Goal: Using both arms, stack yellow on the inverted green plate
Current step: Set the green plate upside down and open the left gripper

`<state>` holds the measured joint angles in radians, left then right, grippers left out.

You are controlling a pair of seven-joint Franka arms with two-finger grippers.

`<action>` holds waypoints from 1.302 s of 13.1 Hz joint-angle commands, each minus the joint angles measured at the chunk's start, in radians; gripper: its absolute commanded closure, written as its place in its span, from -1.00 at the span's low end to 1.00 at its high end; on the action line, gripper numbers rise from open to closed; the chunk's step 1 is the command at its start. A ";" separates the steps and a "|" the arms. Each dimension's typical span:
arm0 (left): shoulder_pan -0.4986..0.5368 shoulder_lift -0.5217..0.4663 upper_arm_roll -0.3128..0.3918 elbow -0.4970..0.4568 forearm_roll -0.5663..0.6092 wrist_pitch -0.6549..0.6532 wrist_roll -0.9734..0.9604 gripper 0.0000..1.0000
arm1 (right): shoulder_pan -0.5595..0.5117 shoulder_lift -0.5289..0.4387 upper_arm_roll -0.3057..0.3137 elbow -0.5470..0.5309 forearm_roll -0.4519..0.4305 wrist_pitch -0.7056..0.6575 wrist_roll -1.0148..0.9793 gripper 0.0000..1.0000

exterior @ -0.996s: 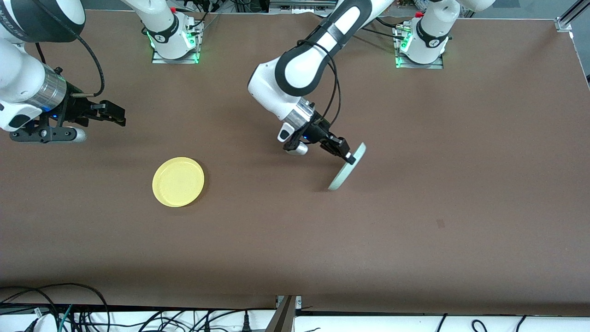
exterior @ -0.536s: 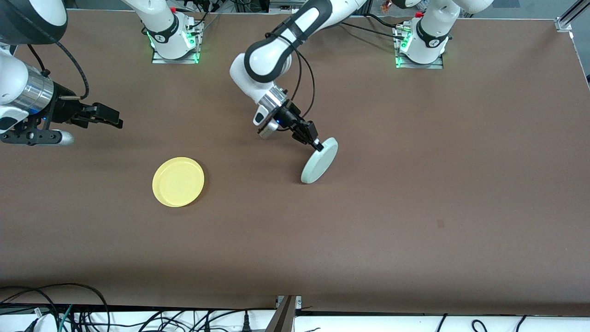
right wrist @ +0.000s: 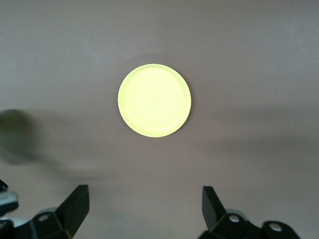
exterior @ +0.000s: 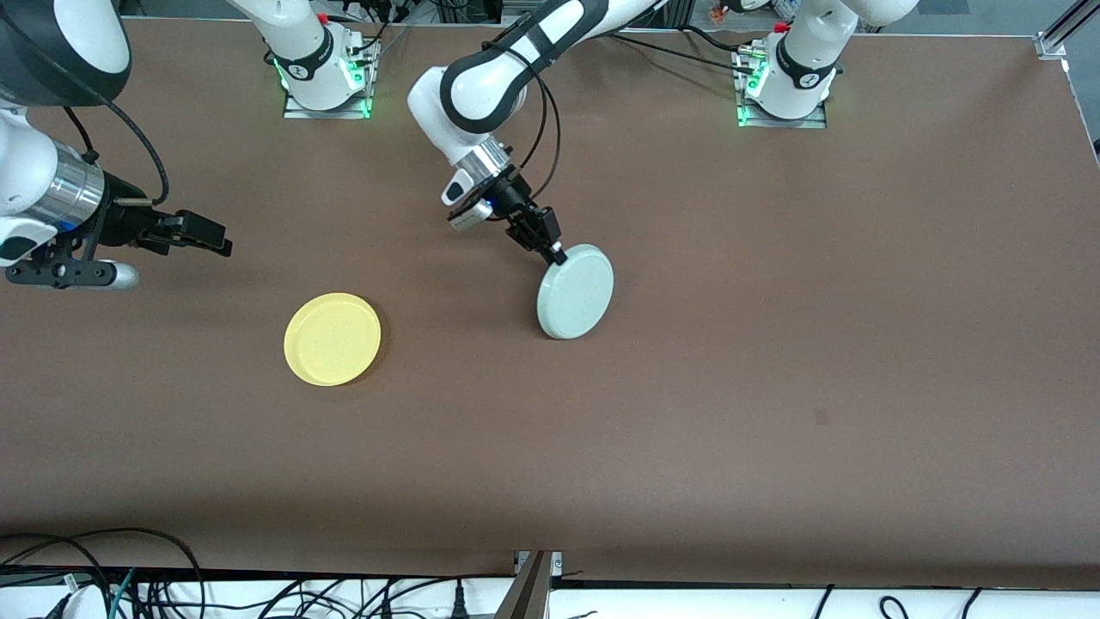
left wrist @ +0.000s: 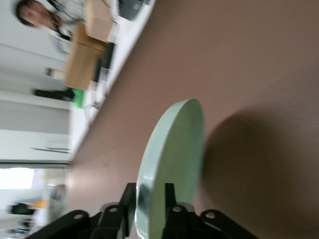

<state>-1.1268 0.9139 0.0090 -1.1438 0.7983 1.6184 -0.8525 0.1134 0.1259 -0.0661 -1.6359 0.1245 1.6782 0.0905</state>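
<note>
The pale green plate (exterior: 576,292) leans bottom-up near the table's middle, its lower edge on the table and its upper rim lifted. My left gripper (exterior: 557,254) is at that raised rim. In the left wrist view the green plate (left wrist: 174,149) runs edge-on between the jaws of the left gripper (left wrist: 149,188), which is opening at the rim. The yellow plate (exterior: 332,339) lies flat, rim up, toward the right arm's end. My right gripper (exterior: 222,241) hangs open and empty over bare table near it. The right wrist view shows the yellow plate (right wrist: 154,100) ahead of the open right gripper (right wrist: 144,191).
The brown table (exterior: 773,387) is bare apart from the two plates. The arm bases (exterior: 322,69) (exterior: 786,77) stand along the edge farthest from the front camera. Cables (exterior: 86,576) lie off the nearest edge.
The left arm has swung the green plate toward the right arm's end and tipped it from standing on edge to nearly flat, underside up. The right gripper has barely shifted.
</note>
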 commanded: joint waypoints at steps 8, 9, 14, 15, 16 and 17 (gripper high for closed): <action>0.384 -0.145 -0.006 0.105 -0.801 -0.024 0.128 -1.00 | -0.037 0.070 0.009 0.007 0.023 0.048 -0.003 -1.00; 0.436 -0.171 -0.001 0.107 -0.791 -0.072 0.171 -1.00 | -0.035 0.070 0.009 0.007 0.023 0.060 0.001 -1.00; 0.761 -0.317 0.002 0.099 -0.789 -0.187 0.491 -1.00 | -0.028 0.075 0.012 -0.050 0.006 0.139 -0.020 -1.00; 0.809 -0.349 0.002 0.098 -0.789 -0.199 0.559 -1.00 | -0.028 0.072 0.015 -0.083 0.007 0.178 -0.025 -1.00; 0.859 -0.387 0.000 0.081 -0.789 -0.201 0.613 -1.00 | -0.028 0.073 0.016 -0.096 0.009 0.190 -0.014 -1.00; 0.895 -0.435 0.000 0.050 -0.791 -0.203 0.650 -1.00 | -0.028 0.087 0.016 -0.111 0.009 0.218 -0.015 -1.00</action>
<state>-0.2836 0.5791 0.0242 -1.0156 0.0267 1.4261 -0.2749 0.0847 0.2090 -0.0525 -1.7094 0.1282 1.8477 0.0832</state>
